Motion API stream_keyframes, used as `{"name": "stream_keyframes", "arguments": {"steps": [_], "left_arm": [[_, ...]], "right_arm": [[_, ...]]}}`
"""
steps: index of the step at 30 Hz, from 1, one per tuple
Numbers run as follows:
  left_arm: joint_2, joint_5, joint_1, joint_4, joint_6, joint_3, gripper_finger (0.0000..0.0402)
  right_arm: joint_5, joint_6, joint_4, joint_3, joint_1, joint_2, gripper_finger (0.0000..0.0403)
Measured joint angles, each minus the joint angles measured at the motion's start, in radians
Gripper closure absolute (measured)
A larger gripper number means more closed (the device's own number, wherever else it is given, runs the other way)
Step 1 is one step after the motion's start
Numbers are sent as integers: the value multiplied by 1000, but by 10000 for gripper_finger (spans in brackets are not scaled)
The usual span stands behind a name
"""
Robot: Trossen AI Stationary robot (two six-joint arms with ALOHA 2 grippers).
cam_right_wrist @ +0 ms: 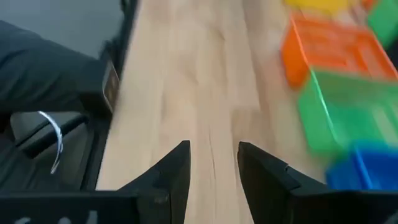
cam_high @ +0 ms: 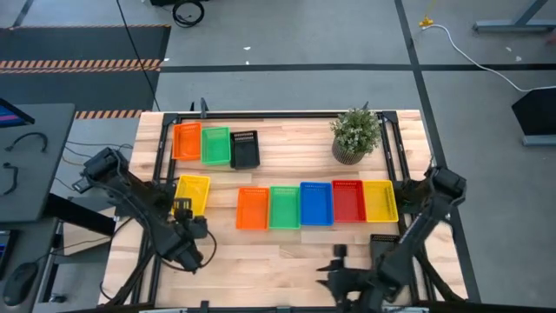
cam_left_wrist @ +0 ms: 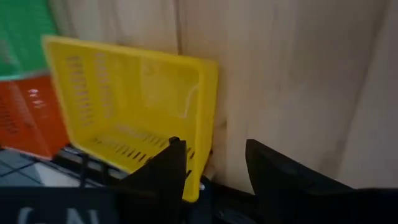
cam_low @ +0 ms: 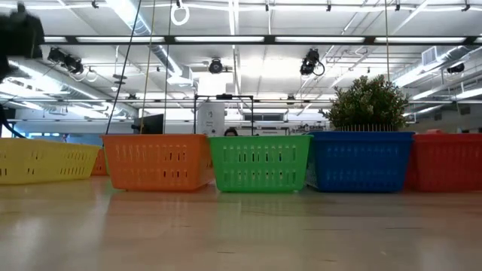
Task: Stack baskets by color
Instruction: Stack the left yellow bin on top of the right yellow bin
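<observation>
Yellow basket [cam_left_wrist: 134, 102] lying alone near table [cam_high: 287, 261] left edge, left gripper [cam_high: 182, 209] hovering just beside it, jaws parted, holding nothing. Risk: finger pushing rim, sliding basket off edge. Right gripper [cam_high: 337, 269] moving empty, jaws apart, near front edge.

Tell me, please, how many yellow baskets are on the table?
2: one yellow basket near the left tool, the other ending the front row at the right. None seems hidden.
</observation>
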Motion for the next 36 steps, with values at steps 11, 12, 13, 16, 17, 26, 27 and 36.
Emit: {"name": "stream_keyframes", "arguments": {"steps": [11, 12, 13, 16, 17, 26, 27, 36], "left_arm": [[-170, 48, 149, 262, 90, -300, 231], [-181, 72, 160, 289, 105, -316, 233], [-184, 92, 170, 310, 120, -327, 239], [-188, 122, 185, 320, 134, -330, 284], [-188, 130, 186, 321, 142, -320, 308], [-182, 61, 172, 335, 215, -57, 395], [-173, 53, 168, 344, 232, -20, 396], [-3, 65, 131, 382, 479, 238, 398]], "right_arm": [[-115, -262, 339, -70, -66, -6, 264], [-115, -258, 339, -70, -63, -6, 264], [-115, -254, 340, -70, -61, -6, 264], [-113, -232, 339, -70, -55, -6, 264], [-109, -223, 340, -70, -55, -6, 264], [-207, -322, 402, -70, -229, -1, 264], [-232, -375, 428, -70, -251, -1, 263], [-425, -763, 499, -26, -438, 0, 220]]}}
